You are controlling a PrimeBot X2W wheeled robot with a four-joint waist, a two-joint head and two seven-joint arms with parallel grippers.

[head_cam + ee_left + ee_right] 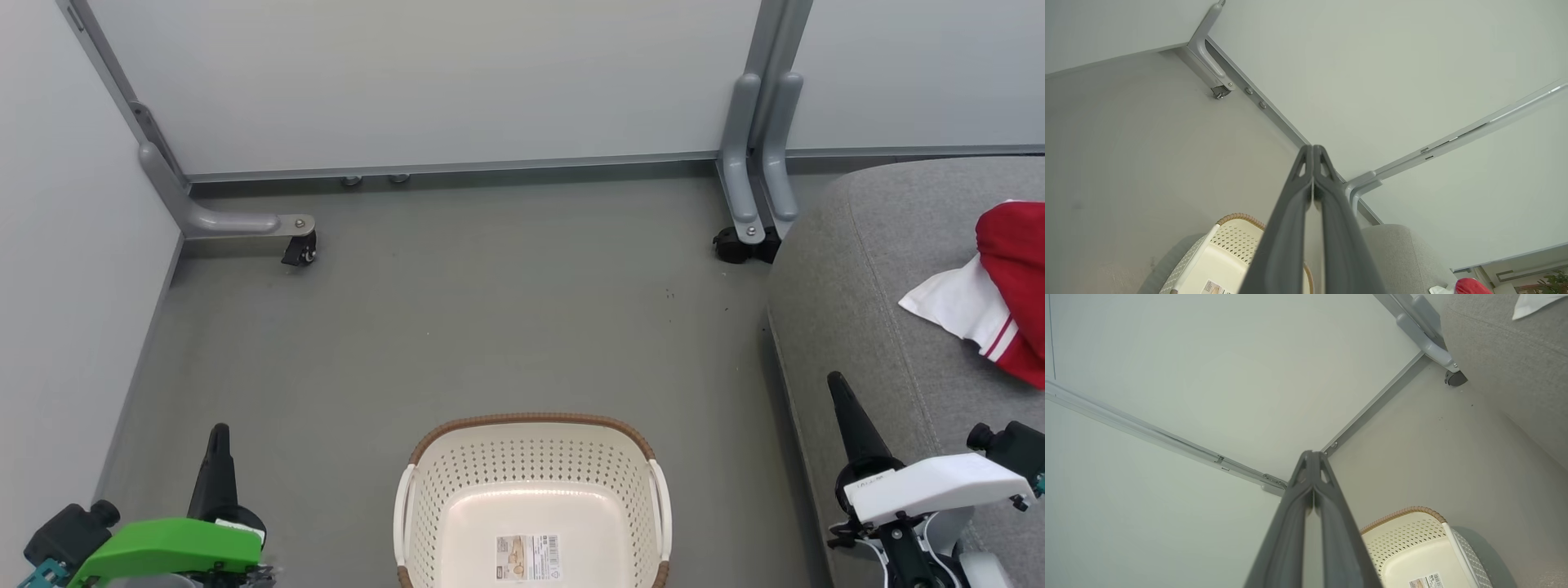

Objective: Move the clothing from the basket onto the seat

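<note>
In the head view, the cream-white perforated plastic laundry basket with a brown woven-look rim stands on the grey floor at the bottom centre of the frame. Its smooth inner base is bare apart from a small printed label. The red soft fabric garment with a white panel and thin white stripe trim lies at the right edge of the frame, on the large grey fabric-upholstered couch cushion, which fills the right side and sits just beside the basket. The left gripper, dark-fingered with a green housing, is at the lower left, over the floor and apart from the basket; its two fingers are pressed together and hold nothing. The right gripper, with a white housing, is at the lower right, over the left edge of the cushion, its fingers likewise together and empty, well apart from the garment. Pale partition panels close the top and left of the frame, standing on grey metal feet with black castors. In the left wrist view the basket shows at the bottom left of the fingers, and the cushion and a bit of the red cloth at the bottom right.
</note>
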